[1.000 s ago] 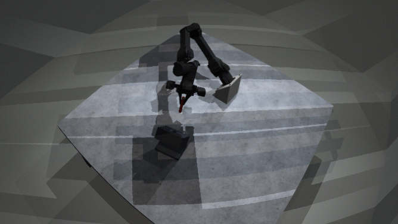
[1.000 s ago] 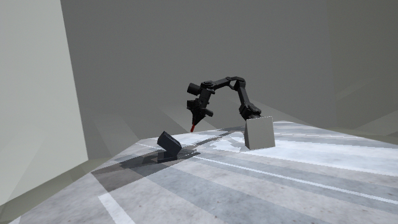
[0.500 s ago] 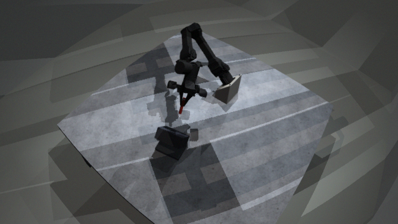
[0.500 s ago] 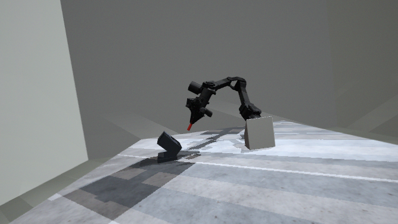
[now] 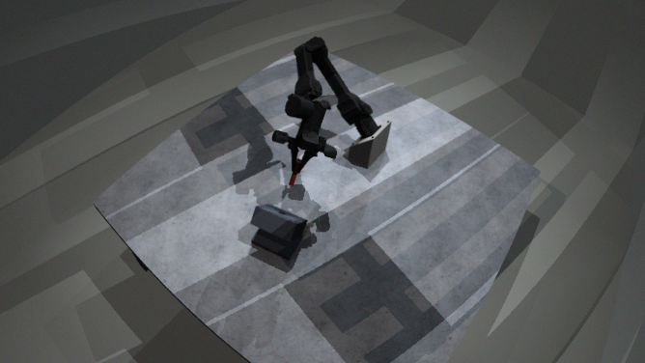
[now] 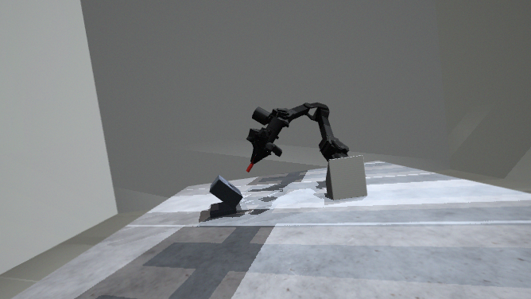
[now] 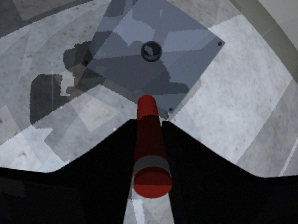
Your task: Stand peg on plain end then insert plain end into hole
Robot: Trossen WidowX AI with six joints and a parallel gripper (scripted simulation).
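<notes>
Wrist view shows one peg (image 7: 149,143): red, cylindrical, with a pale band (image 7: 152,163) near the camera-side end, apparently white though dimly lit. One gripper (image 7: 148,152) has its jaws pinching the peg, whose plain end points at the sloped panel (image 7: 160,26). One dark round hole (image 7: 150,51) sits in the panel face, apart from the peg tip. Exterior view places the peg (image 6: 249,167) in the air above the table (image 6: 397,246), tilted toward the panel (image 6: 226,192). One grey base block (image 6: 346,176) carries the arm.
</notes>
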